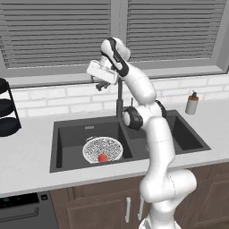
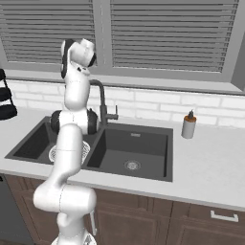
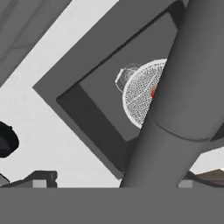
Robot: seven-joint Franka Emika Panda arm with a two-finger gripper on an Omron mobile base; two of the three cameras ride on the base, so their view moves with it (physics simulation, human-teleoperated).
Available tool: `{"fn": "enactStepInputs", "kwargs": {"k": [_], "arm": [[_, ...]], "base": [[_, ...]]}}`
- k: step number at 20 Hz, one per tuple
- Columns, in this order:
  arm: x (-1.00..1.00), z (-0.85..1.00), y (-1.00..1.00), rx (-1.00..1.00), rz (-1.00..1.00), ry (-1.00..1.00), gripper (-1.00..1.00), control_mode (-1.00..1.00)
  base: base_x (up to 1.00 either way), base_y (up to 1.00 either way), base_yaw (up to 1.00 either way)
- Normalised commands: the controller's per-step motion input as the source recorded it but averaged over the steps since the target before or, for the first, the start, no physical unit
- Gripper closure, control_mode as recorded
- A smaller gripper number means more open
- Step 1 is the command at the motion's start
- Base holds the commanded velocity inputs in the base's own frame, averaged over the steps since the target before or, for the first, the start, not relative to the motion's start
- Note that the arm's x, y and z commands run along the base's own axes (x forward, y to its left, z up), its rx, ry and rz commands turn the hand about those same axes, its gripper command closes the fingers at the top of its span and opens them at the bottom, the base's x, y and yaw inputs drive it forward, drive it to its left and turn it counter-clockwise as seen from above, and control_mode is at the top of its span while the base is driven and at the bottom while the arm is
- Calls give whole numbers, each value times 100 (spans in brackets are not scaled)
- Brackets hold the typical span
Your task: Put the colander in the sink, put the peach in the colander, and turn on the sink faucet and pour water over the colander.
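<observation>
The white speckled colander (image 1: 102, 148) sits in the left basin of the dark grey sink (image 1: 67, 138), with the small red-orange peach (image 1: 103, 157) inside it near its front rim. The tall dark faucet (image 1: 119, 96) rises behind the divider between the basins. My gripper (image 1: 102, 85) hangs high at the bend of the spout. In the hand view the gripper (image 3: 118, 178) is open, and the thick faucet spout (image 3: 175, 100) runs up between its fingertips (image 3: 43, 177), covering part of the colander (image 3: 141, 94) and most of the peach (image 3: 153, 92). No water is in view.
A soap bottle (image 1: 192, 103) with an orange-brown top stands on the counter right of the sink. A black tiered rack (image 1: 6, 107) stands at the far left. The faucet's side lever (image 2: 114, 116) points toward the right basin (image 2: 139, 143). Window blinds hang behind.
</observation>
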Motion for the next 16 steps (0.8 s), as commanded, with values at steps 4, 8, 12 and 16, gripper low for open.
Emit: {"fn": "enactStepInputs", "kwargs": {"k": [4,8,12,16], "arm": [[-100,6,-47,0,-11,-15,-100,-100],[-100,23,-96,0,-5,-33,-100,-100],[-100,22,-93,0,-6,-37,-100,-100],[-100,8,-59,-1,-8,-47,-100,-100]], "base": [[0,0,0],[0,0,0],[0,0,0],[0,0,0]]}}
